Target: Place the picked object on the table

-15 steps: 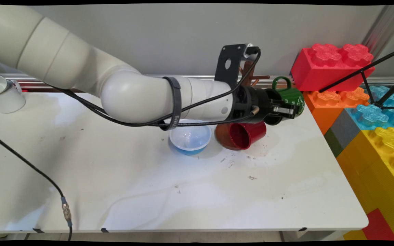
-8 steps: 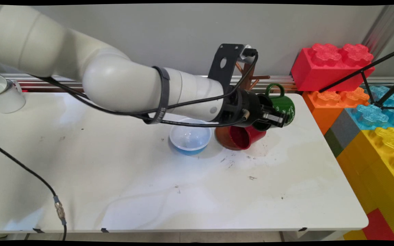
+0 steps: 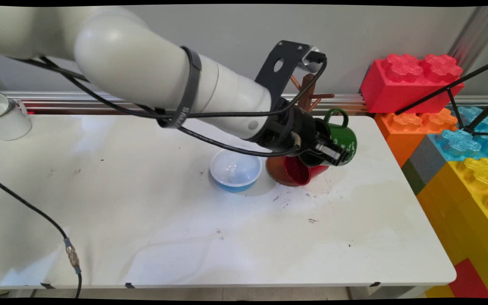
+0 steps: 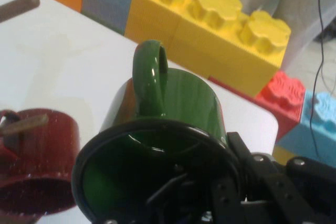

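We count three mugs, one bowl and one mug tree: a green mug point(image 3: 345, 140) right of centre in the main view, a red mug point(image 3: 297, 170) hanging on a low peg just below and left of it, a white mug point(image 3: 4, 115) at the far left edge, a blue bowl point(image 3: 235, 171) with a white inside just left of the red mug, and a wooden mug tree point(image 3: 308, 91) at the table's back edge behind the arm. The hand point(image 3: 333, 153) is clamped on the green mug's rim, one finger inside the mug and one outside, holding it tipped on its side above the table with the handle uppermost. At the right stand large toy bricks point(image 3: 460, 140) in red, orange, blue and yellow. The main view alone shows the bowl and the white mug. The hand view alone looks into the green mug's point(image 4: 173, 129) dark mouth, with its handle arching at upper centre; there the red mug point(image 4: 37, 161) sits at lower left and yellow bricks point(image 4: 226, 30) fill the top.
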Available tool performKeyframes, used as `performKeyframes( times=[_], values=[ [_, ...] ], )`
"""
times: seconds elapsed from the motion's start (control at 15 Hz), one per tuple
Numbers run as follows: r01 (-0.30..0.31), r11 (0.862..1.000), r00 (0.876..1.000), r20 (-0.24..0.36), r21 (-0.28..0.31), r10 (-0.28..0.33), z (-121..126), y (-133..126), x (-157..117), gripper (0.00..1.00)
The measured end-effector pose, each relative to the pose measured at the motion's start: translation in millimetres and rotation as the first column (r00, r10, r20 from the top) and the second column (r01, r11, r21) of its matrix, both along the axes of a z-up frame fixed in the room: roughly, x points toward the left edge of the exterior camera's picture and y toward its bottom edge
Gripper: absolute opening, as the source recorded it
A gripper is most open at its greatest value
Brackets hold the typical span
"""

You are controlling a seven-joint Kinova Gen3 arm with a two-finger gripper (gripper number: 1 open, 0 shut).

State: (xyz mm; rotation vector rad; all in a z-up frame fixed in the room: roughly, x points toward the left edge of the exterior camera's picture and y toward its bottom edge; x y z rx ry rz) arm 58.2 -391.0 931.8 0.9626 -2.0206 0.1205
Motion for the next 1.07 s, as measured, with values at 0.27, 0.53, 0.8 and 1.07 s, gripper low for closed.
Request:
performKeyframes(
  times=[0.27, 0.53, 0.8, 1.07],
  values=[
    [0.049, 0.998, 0.994, 0.1, 0.028, -0.052, 10.6, 4.7, 8.9, 0.0],
    [0.089, 0.994, 0.979, 0.181, 0.058, -0.099, 11.0, 10.4, 17.4, 0.0],
    [0.13, 0.986, 0.945, 0.289, 0.107, -0.155, -0.6, 17.9, 29.6, 0.0],
    [0.154, 0.977, 0.904, 0.379, 0.145, -0.198, -17.5, 16.6, 34.1, 0.0]
  ],
)
